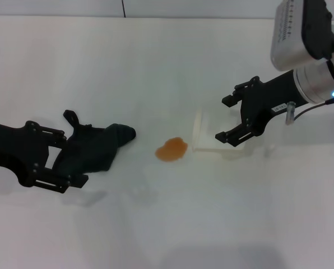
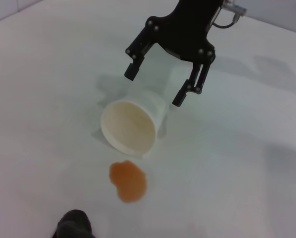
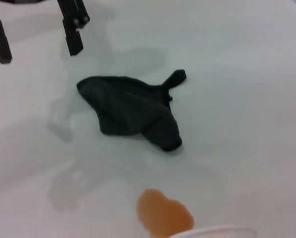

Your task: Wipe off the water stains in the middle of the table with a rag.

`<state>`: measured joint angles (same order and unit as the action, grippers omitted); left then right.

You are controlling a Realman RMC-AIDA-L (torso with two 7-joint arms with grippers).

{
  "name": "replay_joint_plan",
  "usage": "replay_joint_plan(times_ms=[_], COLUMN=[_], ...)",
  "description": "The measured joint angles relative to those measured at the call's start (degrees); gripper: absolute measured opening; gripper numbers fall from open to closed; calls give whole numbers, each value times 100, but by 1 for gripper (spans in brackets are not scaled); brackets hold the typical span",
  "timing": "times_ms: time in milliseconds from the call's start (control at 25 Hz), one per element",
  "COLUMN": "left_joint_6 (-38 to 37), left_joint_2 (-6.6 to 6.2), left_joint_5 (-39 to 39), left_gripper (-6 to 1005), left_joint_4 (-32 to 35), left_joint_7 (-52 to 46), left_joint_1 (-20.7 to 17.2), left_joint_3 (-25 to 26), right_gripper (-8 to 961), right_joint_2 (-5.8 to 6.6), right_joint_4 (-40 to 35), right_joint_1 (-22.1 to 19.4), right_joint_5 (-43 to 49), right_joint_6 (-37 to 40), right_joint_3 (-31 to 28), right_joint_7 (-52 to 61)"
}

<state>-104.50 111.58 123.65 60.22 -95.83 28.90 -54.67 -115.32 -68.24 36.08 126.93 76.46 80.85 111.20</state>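
While tipped, cup (image 2: pixel 130 125) lies empty beside water stains (image 2: pixel 128 181).

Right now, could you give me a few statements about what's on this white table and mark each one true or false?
1. The white paper cup lies tipped on its side. True.
2. The soft dark green-black rag covers the orange-brown water stains. False: the rag lies apart from the blotch, towards the robot's left.
3. The right gripper is open around the cup. True.
4. The left gripper holds the rag lifted off the broad white table. False: the rag rests flat on the table, with that gripper open beside it.
5. The stain sits between the rag and the cup. True.
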Motion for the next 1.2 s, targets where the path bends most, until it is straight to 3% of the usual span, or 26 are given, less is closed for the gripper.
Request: replay_joint_plan(times_ms=[800, 1200], left_joint_6=[9, 8], left_joint_2=[100, 127], left_joint_5=[2, 1], left_gripper=[732, 729], left_joint_4=[10, 25], left_joint_7=[2, 8], left_joint_1=[38, 25], left_joint_3=[0, 0], right_gripper=[846, 845], right_joint_2=[-30, -53], right_joint_4=[831, 1345], right_joint_1=[381, 801], right_joint_5=[226, 247], right_joint_6=[-618, -672], right_joint_3=[602, 783], right_joint_7=[20, 161])
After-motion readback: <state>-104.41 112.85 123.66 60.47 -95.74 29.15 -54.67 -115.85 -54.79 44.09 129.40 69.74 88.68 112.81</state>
